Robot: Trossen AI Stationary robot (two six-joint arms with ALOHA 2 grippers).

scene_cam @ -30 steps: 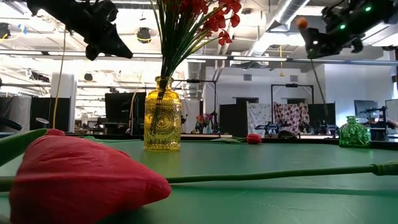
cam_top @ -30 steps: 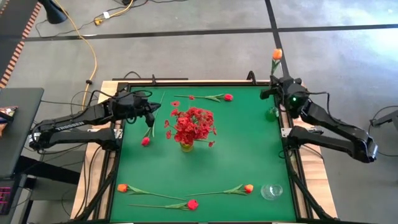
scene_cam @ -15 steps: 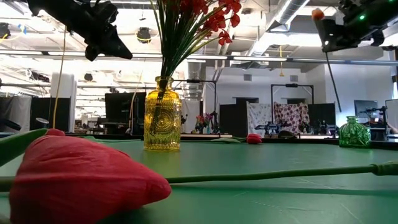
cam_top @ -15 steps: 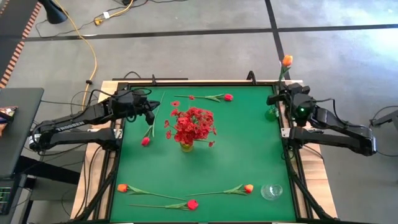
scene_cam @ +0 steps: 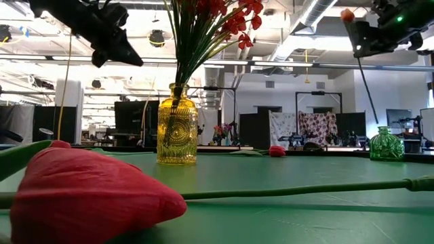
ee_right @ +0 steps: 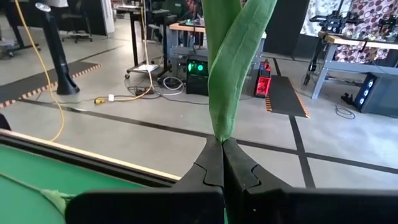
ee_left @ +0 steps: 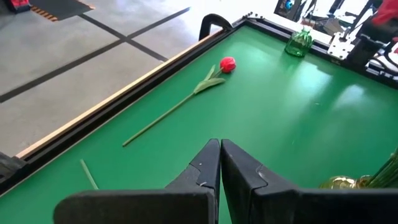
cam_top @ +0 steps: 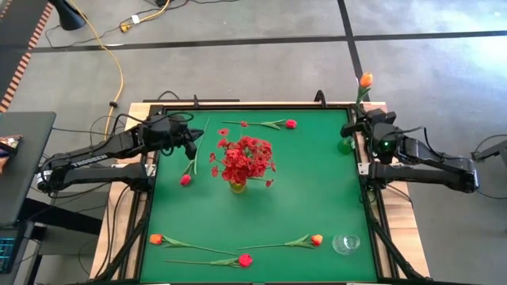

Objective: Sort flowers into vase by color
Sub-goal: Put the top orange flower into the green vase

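Orange tulip: upright, stem clenched in the right gripper, bud above.
Green vase: just beside and below that gripper, at the table's right edge.
Left gripper: closed and empty, over the left side.

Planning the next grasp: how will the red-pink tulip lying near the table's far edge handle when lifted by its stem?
The red-pink tulip probably weighs little: thin stem, small bud. Gripped at the bare end, the bud end may droop. It likely won't roll, since its leaf lies flat on the table.
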